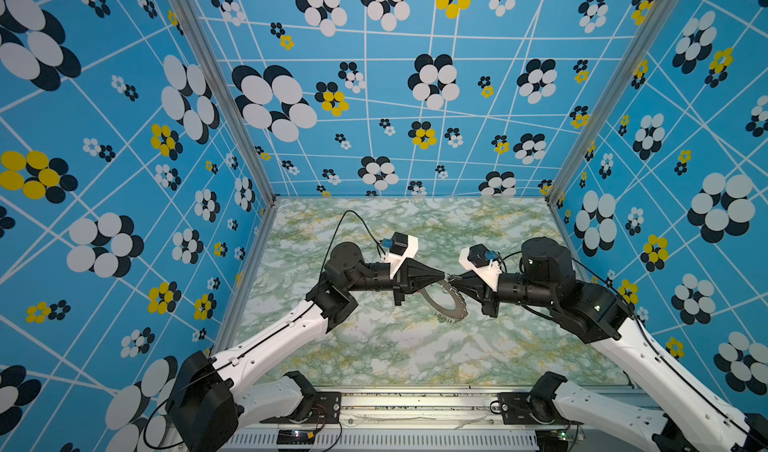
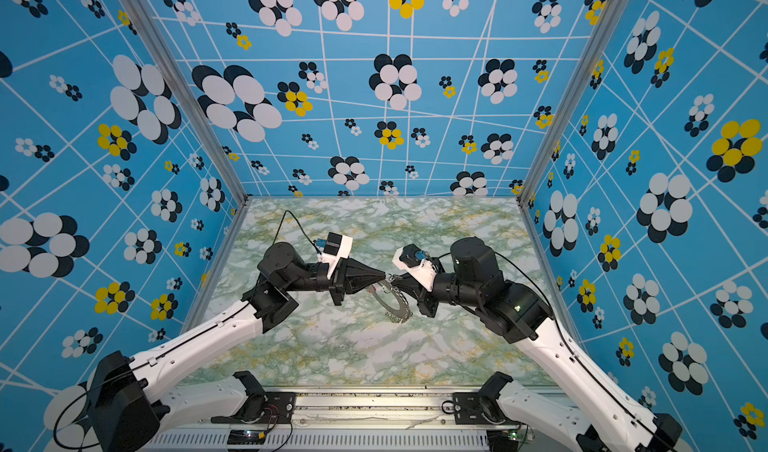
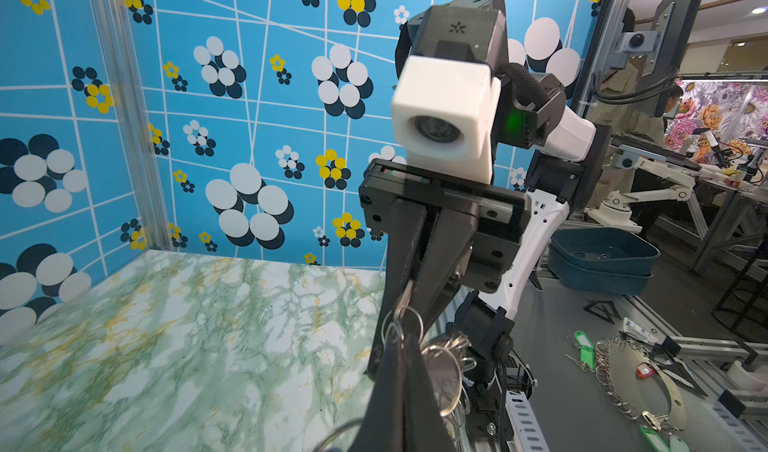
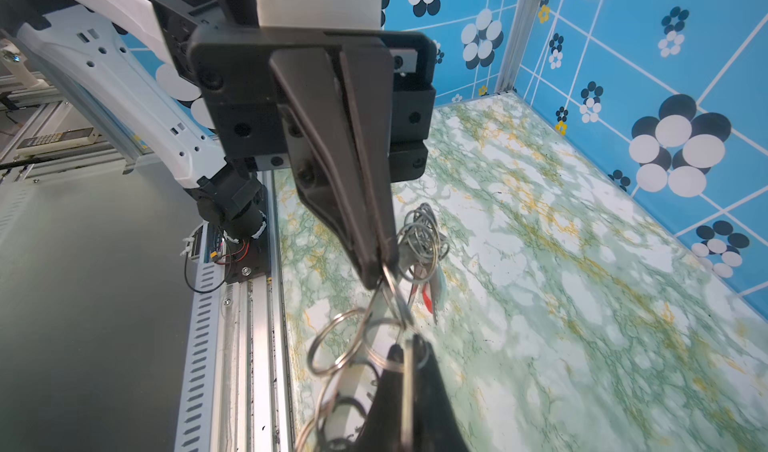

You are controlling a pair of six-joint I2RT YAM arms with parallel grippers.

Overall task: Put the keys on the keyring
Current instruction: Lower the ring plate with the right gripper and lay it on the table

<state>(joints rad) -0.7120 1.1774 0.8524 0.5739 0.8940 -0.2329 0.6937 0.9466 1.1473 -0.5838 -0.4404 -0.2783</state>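
Note:
Both grippers meet tip to tip above the middle of the table in both top views. The keyring (image 1: 451,306) (image 2: 395,304), a grey toothed disc with wire loops, hangs tilted under them. My left gripper (image 1: 442,278) (image 3: 401,340) is shut on one wire loop (image 3: 409,325) of the keyring. My right gripper (image 1: 451,280) (image 4: 409,344) is shut on a wire loop of the keyring. A red-tagged key (image 4: 428,296) (image 2: 371,290) dangles from the bunched loops (image 4: 424,234). Each wrist view shows the opposite gripper pointing at its own.
The marbled green tabletop (image 1: 374,346) is walled by blue flowered panels on three sides, with an aluminium rail (image 1: 415,404) along the front. Outside the cell, on a grey bench, lie another ringed disc (image 3: 648,371) with green tags (image 3: 586,352) and stacked blue bins (image 3: 602,258).

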